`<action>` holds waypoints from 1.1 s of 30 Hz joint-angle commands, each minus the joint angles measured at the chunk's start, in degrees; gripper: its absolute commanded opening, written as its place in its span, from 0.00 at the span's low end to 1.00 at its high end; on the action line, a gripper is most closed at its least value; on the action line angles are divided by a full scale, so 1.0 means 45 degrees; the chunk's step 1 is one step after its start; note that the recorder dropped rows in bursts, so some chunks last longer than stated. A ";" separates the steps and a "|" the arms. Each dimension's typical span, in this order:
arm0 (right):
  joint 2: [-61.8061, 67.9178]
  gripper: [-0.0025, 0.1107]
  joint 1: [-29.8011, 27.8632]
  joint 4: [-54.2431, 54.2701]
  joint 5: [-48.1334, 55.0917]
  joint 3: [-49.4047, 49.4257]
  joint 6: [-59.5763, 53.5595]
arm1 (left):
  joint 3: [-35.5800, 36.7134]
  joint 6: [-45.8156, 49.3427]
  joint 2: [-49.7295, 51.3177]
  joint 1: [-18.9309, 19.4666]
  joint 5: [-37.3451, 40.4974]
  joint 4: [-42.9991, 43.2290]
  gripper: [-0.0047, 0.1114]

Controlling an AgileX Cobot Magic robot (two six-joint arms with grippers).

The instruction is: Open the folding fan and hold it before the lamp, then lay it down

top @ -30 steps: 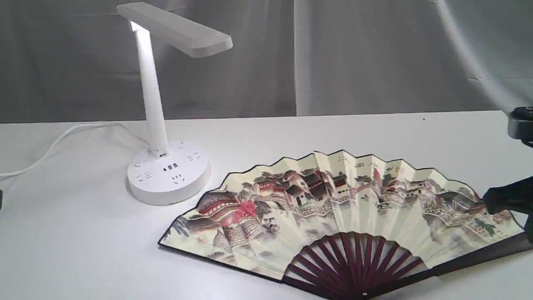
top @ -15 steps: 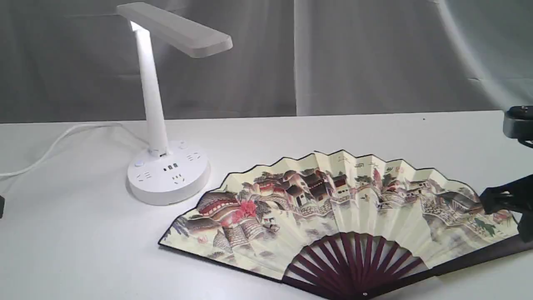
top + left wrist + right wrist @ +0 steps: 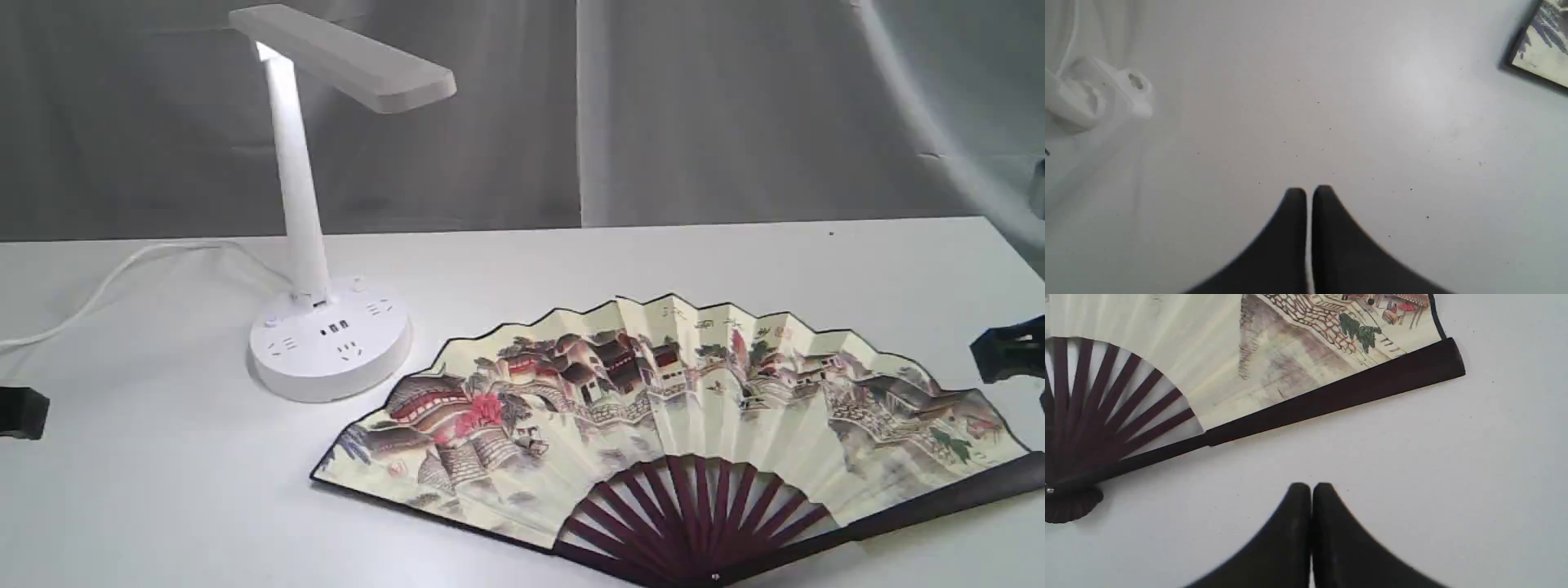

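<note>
The folding fan (image 3: 669, 408) lies spread open and flat on the white table, its painted cream leaf up and its maroon ribs toward the front edge. Left of it and farther back stands the lamp (image 3: 314, 212), lit, on its round base with sockets. My right gripper (image 3: 1012, 353) hovers at the right edge, shut and empty, just clear of the fan's right guard (image 3: 1339, 396). In the right wrist view the right gripper (image 3: 1311, 489) is over bare table beside that guard. My left gripper (image 3: 23, 411) is at the far left edge, shut and empty. The left wrist view has the left gripper (image 3: 1309, 192) over bare table, with the fan's corner (image 3: 1541, 57) apart from it.
The lamp's white cord (image 3: 114, 282) runs from the base off the left edge. A white plug piece (image 3: 1098, 98) lies near the left gripper. A grey curtain (image 3: 571, 114) hangs behind the white table (image 3: 571, 261).
My right gripper has risen a little higher at the right edge. My left gripper has come further into view at the left edge. The fan has not moved.
</note>
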 commanded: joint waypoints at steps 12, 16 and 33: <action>-0.3577 0.02 -0.0023 -0.0285 -0.0079 0.1067 -0.0348 | -0.0018 -0.0188 -0.2658 -0.0105 0.0340 0.0100 0.04; -0.5114 0.02 -0.0023 -0.0285 0.0130 0.1067 -0.0469 | -0.0018 -0.0188 -0.4245 -0.0105 0.0364 0.0100 0.04; -1.2351 0.02 -0.0023 -0.0285 0.1625 0.1067 -0.0417 | -0.0018 -0.0673 -1.2672 -0.0105 0.1018 0.0100 0.04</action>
